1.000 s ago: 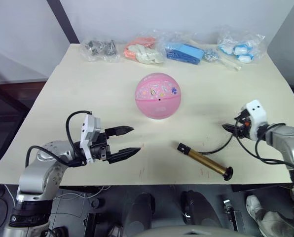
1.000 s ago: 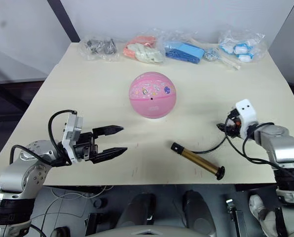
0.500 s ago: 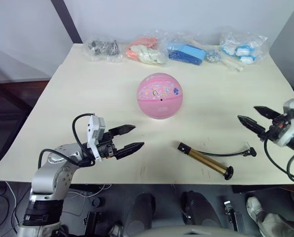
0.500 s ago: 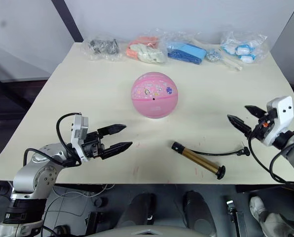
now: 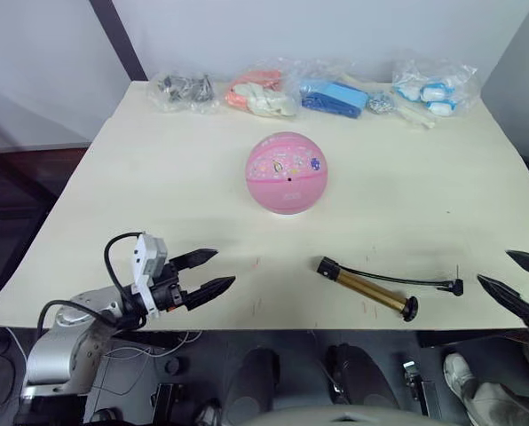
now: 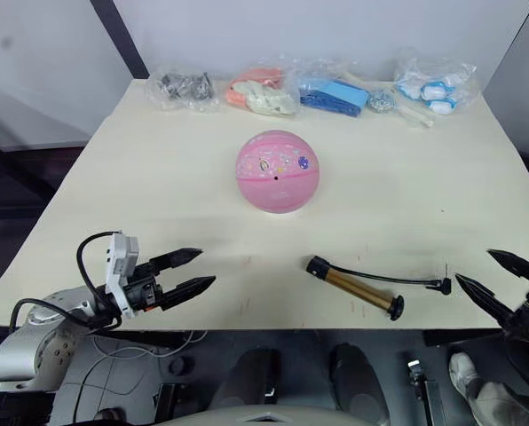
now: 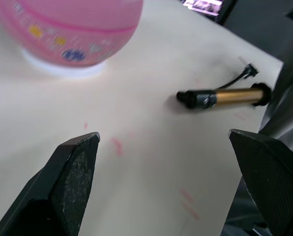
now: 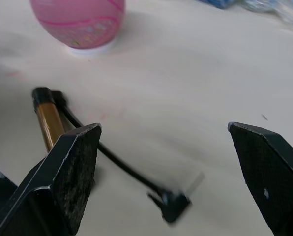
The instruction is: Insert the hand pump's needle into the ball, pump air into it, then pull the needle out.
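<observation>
Ball [image 5: 287,172] sits mid-table [image 5: 158,177] on a small white ring base, black valve dot facing the near side. Hand pump [image 5: 367,288] lies flat near the near edge, right of centre, knob handle toward the near right; its black hose runs right to the needle [image 5: 457,275], which stands up from its black fitting on the table surface. Left gripper [image 5: 203,274] hovers at the near left edge, fingers spread, holding nothing. Right gripper [image 5: 517,280] at the near right corner, just beyond the needle, fingers spread and empty. Clear bags of small items [image 5: 264,91] lined along the far edge.
</observation>
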You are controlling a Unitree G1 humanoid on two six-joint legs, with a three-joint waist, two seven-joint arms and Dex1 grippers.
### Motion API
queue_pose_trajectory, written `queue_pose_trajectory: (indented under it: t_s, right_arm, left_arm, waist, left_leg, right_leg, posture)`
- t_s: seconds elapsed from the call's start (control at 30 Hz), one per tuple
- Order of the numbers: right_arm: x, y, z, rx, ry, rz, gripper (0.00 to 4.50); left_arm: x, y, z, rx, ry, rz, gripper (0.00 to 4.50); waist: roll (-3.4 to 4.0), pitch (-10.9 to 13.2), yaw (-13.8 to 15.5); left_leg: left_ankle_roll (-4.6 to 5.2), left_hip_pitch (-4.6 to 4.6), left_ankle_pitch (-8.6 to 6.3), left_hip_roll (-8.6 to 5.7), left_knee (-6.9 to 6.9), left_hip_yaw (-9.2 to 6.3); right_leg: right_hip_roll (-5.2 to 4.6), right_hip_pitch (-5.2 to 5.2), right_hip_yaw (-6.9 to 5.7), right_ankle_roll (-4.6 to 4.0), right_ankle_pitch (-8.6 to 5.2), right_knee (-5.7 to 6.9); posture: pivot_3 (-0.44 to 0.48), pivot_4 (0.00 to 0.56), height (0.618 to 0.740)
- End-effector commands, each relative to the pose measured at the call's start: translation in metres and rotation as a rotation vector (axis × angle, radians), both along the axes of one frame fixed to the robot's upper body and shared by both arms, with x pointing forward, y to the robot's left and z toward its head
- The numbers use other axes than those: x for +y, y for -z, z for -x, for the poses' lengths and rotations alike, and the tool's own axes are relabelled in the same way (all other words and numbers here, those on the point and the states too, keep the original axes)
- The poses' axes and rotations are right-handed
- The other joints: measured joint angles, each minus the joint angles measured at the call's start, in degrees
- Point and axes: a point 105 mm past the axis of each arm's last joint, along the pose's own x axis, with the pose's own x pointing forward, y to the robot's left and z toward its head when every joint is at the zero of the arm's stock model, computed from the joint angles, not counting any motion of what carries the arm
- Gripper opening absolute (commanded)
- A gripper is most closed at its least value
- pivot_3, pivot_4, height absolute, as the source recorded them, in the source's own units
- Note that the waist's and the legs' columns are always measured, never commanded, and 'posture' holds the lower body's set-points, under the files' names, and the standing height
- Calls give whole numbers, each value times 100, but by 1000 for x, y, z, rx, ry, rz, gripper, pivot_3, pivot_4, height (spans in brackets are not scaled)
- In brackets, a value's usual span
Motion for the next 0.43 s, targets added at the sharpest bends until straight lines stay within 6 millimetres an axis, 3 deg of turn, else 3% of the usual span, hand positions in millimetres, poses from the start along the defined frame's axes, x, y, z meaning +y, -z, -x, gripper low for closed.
queue_pose_trajectory:
  t_s: [0.03,0.2,0.43]
  right_arm:
    - [-19,1,11,-29,69,37,4335]
    - [-31,14,18,-8,114,38,4335]
    - [-33,16,18,-11,115,39,4335]
  left_arm:
    - [14,0,3,-13,-44,-36,4500]
    - [18,-13,-1,-22,-56,-44,4500]
    - [26,-25,-2,-18,-65,-45,4500]
  waist:
    - [1,0,0]
    - [0,-1,8]
    - [1,-1,4]
  left_leg:
    - [0,2,0,1,0,4]
    - [0,2,0,2,1,5]
    - [0,0,-1,2,0,8]
  right_leg:
    - [-1,0,3,0,0,0]
    - [-2,-1,3,0,0,1]
    - [-2,-2,5,-1,0,-1]
  posture:
    - [0,150,740]
    - [0,150,740]
    - [0,150,740]
